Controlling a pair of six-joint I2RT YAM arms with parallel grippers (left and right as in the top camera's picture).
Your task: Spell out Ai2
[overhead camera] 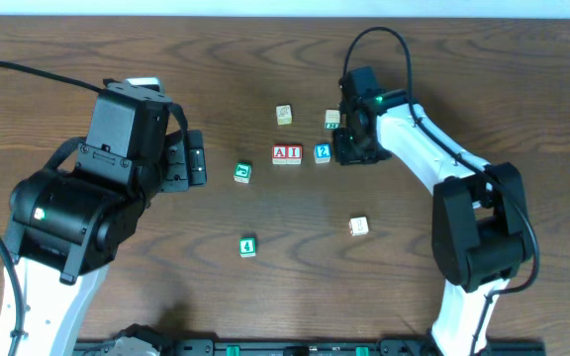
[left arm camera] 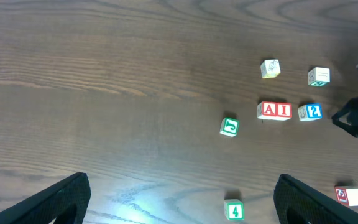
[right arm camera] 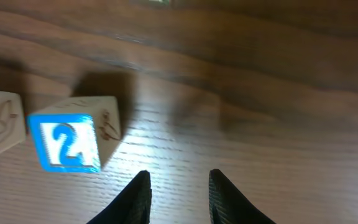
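Blue-printed wooden 2 block [overhead camera: 323,152] sits just beside the red A and I wooden blocks [overhead camera: 286,153], at the I end. Right gripper [right arm camera: 179,179] is low next to it, fingers a little apart, pinching nothing. Left gripper [left arm camera: 182,180] is spread wide, empty, well apart. Green 4 block [overhead camera: 247,246] and a pale wooden cube [overhead camera: 359,226] lie loose on the dark wood table [overhead camera: 166,40].
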